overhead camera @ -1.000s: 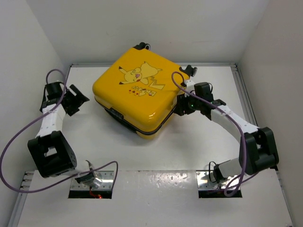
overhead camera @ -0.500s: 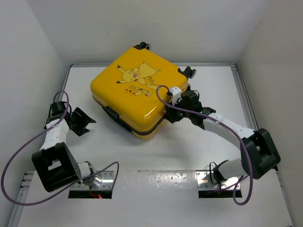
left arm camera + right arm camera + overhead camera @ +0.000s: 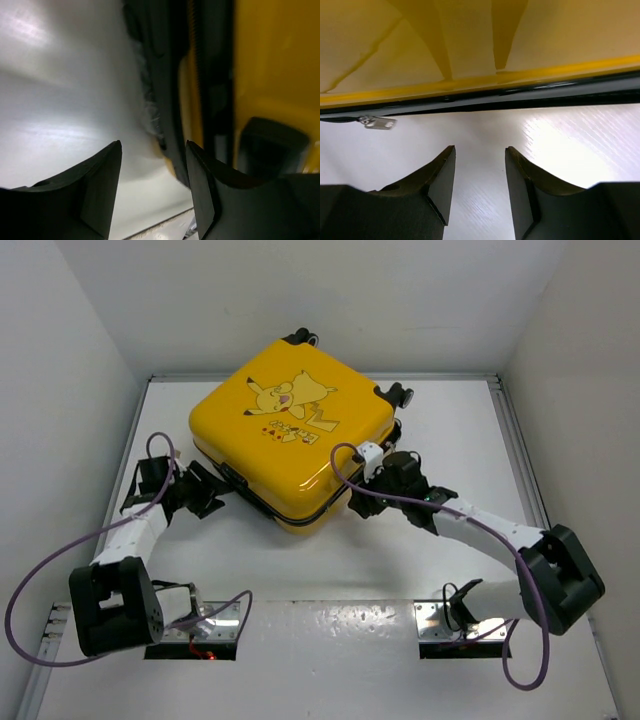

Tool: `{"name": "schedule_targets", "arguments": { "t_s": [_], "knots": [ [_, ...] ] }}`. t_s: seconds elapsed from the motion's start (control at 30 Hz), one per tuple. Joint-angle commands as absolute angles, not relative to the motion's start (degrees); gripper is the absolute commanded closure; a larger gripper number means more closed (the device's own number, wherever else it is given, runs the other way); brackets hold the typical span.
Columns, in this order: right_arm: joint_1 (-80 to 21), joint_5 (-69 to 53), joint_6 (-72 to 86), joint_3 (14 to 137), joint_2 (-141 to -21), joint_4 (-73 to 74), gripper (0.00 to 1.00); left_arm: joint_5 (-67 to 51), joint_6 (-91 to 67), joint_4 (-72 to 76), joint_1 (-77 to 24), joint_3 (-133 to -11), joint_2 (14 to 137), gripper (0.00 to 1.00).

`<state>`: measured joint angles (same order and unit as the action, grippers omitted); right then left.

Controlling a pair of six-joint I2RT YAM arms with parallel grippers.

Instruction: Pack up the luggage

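1. Toward the far middle of the white tabletop (image 3: 450, 430): the luggage (image 3: 290, 435), lying flat and shut, glossy yellow shell up, turned cornerwise to the 2 arms.
2. On its top face: a cartoon print (image 3: 290, 400). At its far and right corners: black wheels (image 3: 400, 395).
3. At the luggage's near-left side: the left hand (image 3: 212, 498), low over the tabletop, its 2 fingers spread apart and gripping nothing.
4. In the left wrist view: the black zipper band (image 3: 170, 75) running up past the gap between the fingers, yellow shell on the right, a dark recessed fitting (image 3: 270, 145) just above the right-side finger. Impossible to tell whether that finger touches the shell.
5. At the luggage's near-right side: the right hand (image 3: 358, 502), also low, fingers parted and empty, pointed at the lower edge of the shell.
6. In the right wrist view: the zipper band crossing the picture above both fingertips, apart from them, with bare tabletop showing in the gap.
7. Below the band, left of the fingers: a small metal zipper pull (image 3: 378, 122), hanging free.
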<state>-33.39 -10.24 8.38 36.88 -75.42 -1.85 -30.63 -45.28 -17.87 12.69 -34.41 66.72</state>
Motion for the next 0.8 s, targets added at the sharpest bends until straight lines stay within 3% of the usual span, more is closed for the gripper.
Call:
{"name": "schedule_targets", "arguments": {
  "t_s": [0.0, 0.43, 0.6, 0.73, 0.77],
  "knots": [
    [-34.3, -9.2, 10.0, 38.3, -73.7, -5.8, 0.56, -33.0, -50.0, -7.2, 10.1, -34.7, 68.3, 0.41],
    [-30.0, -2.0, 10.9, 39.2, -65.3, -2.2, 0.41, -20.4, -53.3, -5.9, 3.1, -34.9, 77.2, 0.50],
    [-29.5, 5.6, 9.8, 37.0, -61.4, -1.8, 0.49, -15.6, -53.9, -4.7, 1.9, -34.3, 80.8, 0.53],
    [-29.1, 12.1, 8.3, 32.4, -59.4, -4.6, 0.77, -9.0, -51.0, -7.1, 0.1, -38.8, 85.2, 0.56],
    [-28.3, 12.8, 8.9, 31.2, -59.6, -4.2, 0.82, -2.4, -49.8, -9.5, -0.7, -40.9, 86.2, 0.58]
  ]
}}
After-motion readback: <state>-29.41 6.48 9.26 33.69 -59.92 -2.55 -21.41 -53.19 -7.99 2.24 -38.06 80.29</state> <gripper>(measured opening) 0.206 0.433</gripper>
